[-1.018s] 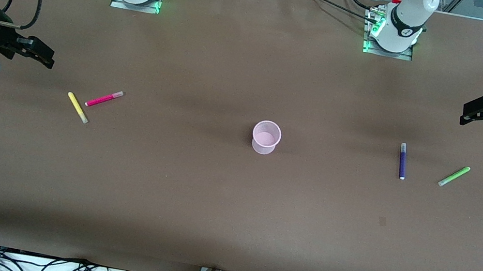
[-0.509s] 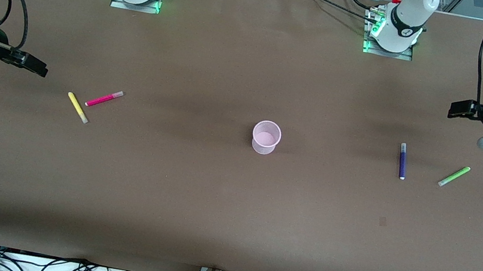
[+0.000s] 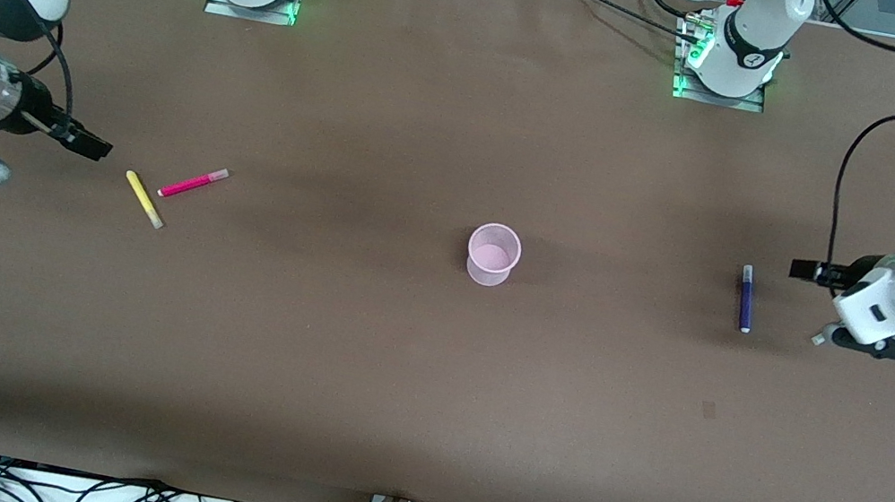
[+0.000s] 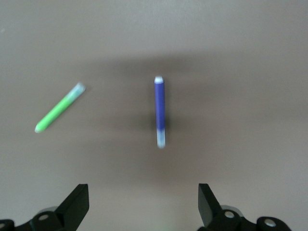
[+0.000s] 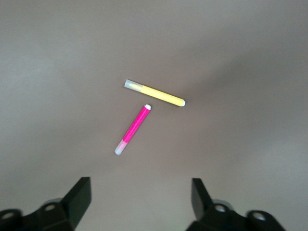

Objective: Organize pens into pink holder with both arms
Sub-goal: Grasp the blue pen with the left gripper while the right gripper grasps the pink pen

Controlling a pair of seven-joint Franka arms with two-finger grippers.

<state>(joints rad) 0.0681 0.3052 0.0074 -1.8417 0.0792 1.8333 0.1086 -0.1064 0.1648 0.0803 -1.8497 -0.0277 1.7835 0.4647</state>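
Currently, pink holder (image 3: 493,254) upright at centre of the front frame on brown desk (image 3: 406,390), nothing visible inside. Yellow pen (image 3: 144,199) and pink pen (image 3: 193,182) lying flat at mid-left of the frame, toward the right arm's end of the desk, close together in a rough T with the pink pen's near end pointing at the yellow pen's middle, not clearly touching. Purple pen (image 3: 746,298) lying flat at mid-right of the frame, toward the left arm's end, pointing roughly along the frame's vertical. Green pen (image 4: 59,107) seen whole only in left wrist view, beside the purple pen (image 4: 160,111) and apart from it; in front view mostly covered by the left arm.

Right gripper (image 3: 90,146) at left edge of the front frame, over bare desk just beside the yellow pen, fingers (image 5: 79,195) spread wide, holding nothing. Left gripper (image 3: 808,271) at right edge of the frame, over the desk between purple and green pens, fingers (image 4: 79,199) spread wide, nothing between them.
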